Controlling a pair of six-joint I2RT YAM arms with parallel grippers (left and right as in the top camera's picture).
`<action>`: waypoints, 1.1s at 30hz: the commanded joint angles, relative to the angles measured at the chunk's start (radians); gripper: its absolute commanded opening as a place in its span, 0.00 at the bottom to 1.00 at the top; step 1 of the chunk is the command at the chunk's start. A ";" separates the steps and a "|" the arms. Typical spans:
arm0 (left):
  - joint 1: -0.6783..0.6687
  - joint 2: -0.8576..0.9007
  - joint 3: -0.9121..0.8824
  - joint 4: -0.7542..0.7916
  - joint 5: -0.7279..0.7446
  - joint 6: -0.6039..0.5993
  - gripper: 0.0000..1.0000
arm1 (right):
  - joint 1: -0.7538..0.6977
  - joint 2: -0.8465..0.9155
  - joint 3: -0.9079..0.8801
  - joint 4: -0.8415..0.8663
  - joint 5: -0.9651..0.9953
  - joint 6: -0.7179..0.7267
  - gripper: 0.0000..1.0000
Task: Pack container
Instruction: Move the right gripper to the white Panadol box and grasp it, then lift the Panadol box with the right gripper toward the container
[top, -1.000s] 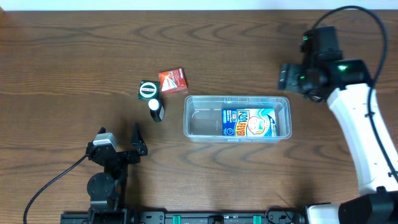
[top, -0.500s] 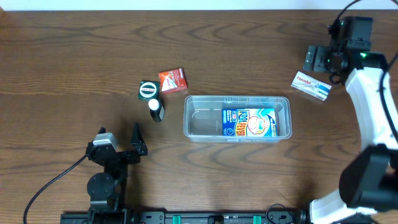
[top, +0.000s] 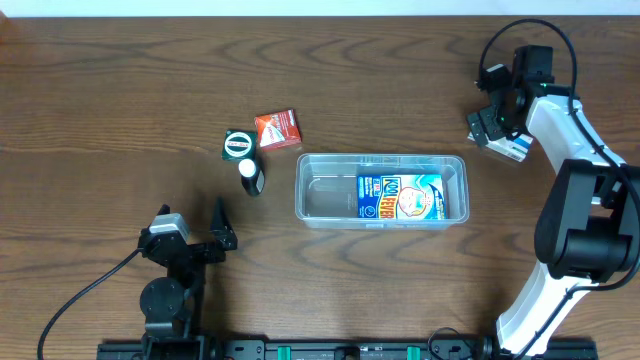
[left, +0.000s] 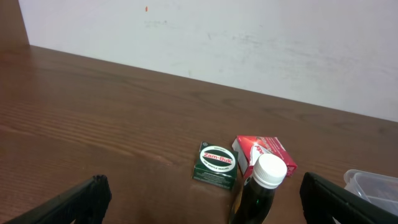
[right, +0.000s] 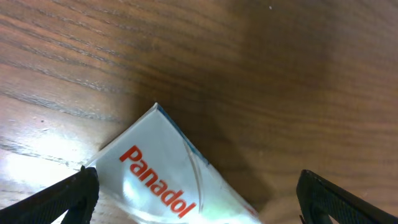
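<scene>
- Right claw: jaws wide apart and empty, poised just above Panadol box, which lies askew to its fingers.
- Container: well apart from this claw, on the side toward the left arm; Kool Fever pack lies inside.
- Technique: probably turn the wrist to square the fingers with the box's long sides, descend, then close.
- Left claw: jaws apart, empty.

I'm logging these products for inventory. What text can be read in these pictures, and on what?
"Panadol": white box, right wrist view.
"KOOL FEVER": blue pack in the container.
"Zam-Buk": green box, left wrist view.
Red box: print too blurred to read.
</scene>
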 joint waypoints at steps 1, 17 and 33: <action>0.006 -0.006 -0.019 -0.037 -0.008 0.017 0.98 | -0.014 0.026 0.009 0.007 -0.005 -0.085 0.99; 0.006 -0.006 -0.019 -0.037 -0.008 0.017 0.98 | -0.021 0.122 0.009 -0.066 -0.037 0.025 0.93; 0.006 -0.006 -0.019 -0.037 -0.008 0.017 0.98 | -0.021 0.121 0.011 -0.185 -0.038 0.244 0.89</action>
